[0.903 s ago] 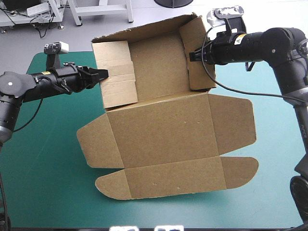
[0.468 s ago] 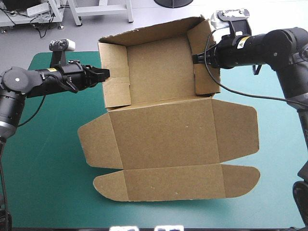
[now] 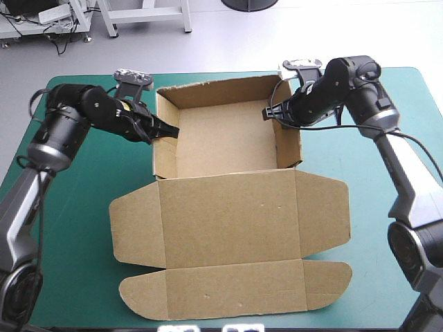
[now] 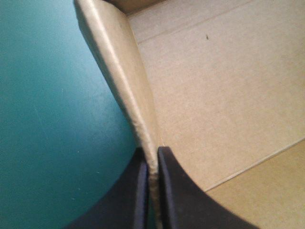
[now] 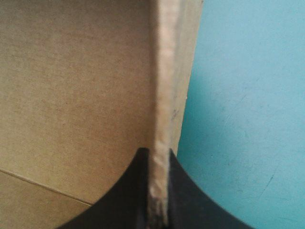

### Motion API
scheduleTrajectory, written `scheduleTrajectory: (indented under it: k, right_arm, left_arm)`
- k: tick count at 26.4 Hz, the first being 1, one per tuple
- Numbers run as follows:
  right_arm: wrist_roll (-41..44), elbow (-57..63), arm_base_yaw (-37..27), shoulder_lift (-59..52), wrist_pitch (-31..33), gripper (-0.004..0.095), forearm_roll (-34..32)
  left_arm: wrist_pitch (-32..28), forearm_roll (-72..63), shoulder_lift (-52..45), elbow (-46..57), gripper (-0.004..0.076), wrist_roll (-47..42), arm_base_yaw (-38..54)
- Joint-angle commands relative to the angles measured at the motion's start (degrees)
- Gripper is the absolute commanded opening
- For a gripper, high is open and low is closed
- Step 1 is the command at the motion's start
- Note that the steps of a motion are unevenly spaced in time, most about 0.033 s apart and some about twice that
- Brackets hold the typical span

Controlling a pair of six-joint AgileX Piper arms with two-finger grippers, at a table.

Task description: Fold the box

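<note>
High view: the box [image 3: 228, 207] is held up over mid-table, its open tray toward 12 o'clock and its lid flat toward 6 o'clock. The left gripper [image 3: 168, 131] pinches the tray's 9 o'clock wall, and the right gripper [image 3: 268, 113] pinches its 3 o'clock wall.

Left wrist view: the left gripper [image 4: 151, 155] is all but closed, with the wall's top edge between its fingers. The box [image 4: 214, 95] floor lies on one side and the cover [image 4: 47, 119] on the other.

Right wrist view: the right gripper [image 5: 159, 155] is clamped on the wall's edge, with the box [image 5: 71, 95] floor on one side and the cover [image 5: 248, 119] on the other.
</note>
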Motion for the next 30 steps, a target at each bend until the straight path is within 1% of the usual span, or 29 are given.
scheduleTrajectory:
  k: [1,5,8,13,16,18,20,23,24,25,26,27,28,30]
  right_arm:
    - [-1.61,-0.23,0.32,0.62,-2.62,-0.0003,2.44]
    - [-1.61,-0.23,0.32,5.47,-4.53,-0.0003,2.44]
    - [-2.84,-0.23,0.32,8.47,-4.67,-0.0003,2.56]
    - [-5.83,-0.23,0.32,11.15,-5.16,0.0007,-0.19]
    - [-8.91,-0.23,0.32,11.38,-5.94,0.0074,-1.72]
    - [-10.35,-0.35,0.32,11.48,-6.21,0.0157,-2.41]
    - [-10.71,-0.45,0.32,11.48,-6.93,0.0251,-2.57]
    - [-12.18,-0.45,0.32,11.48,-8.02,0.0353,-2.96]
    - [-13.12,-0.57,0.32,11.48,-8.26,0.0411,-3.70]
    - [-13.59,-0.57,0.32,11.48,-8.26,0.0428,-4.08]
    - [-13.75,-0.57,0.32,11.48,-8.26,0.0437,-4.72]
    - [-13.75,-0.57,0.32,11.48,-8.26,0.0437,-4.84]
    - [-13.75,-0.57,0.32,11.48,-8.26,0.0437,-4.98]
    - [-13.75,-0.57,0.32,11.34,-8.49,0.0437,-4.75]
  left_arm:
    - [-1.30,2.72,3.29,-1.93,-0.0011,-2.13,-0.63]
    - [-0.78,9.52,9.13,-2.20,-0.0011,-5.56,-0.63]
    - [0.32,12.22,12.22,-2.20,-0.0011,-5.67,-0.63]
    - [2.79,14.75,16.22,-2.66,-0.0010,-5.56,-0.52]
    - [5.64,14.98,18.17,-4.41,-0.0009,-4.57,-0.52]
    - [6.98,14.63,19.19,-6.19,-0.0003,-4.54,-0.52]
    - [8.33,12.34,19.98,-8.26,0.0025,-2.43,-0.52]
    - [8.77,8.34,20.36,-11.10,0.0099,-0.45,-0.52]
    - [8.77,5.58,20.45,-13.07,0.0165,0.85,-0.52]
    - [8.77,4.08,20.57,-14.18,0.0210,1.24,-0.52]
    - [8.77,2.48,20.57,-16.22,0.0314,1.24,-0.52]
    - [8.77,2.24,20.57,-17.02,0.0370,1.24,-0.52]
    - [8.77,2.49,20.57,-18.34,0.0458,1.24,-0.52]
    - [8.77,3.09,20.57,-20.38,0.0507,0.25,-0.52]
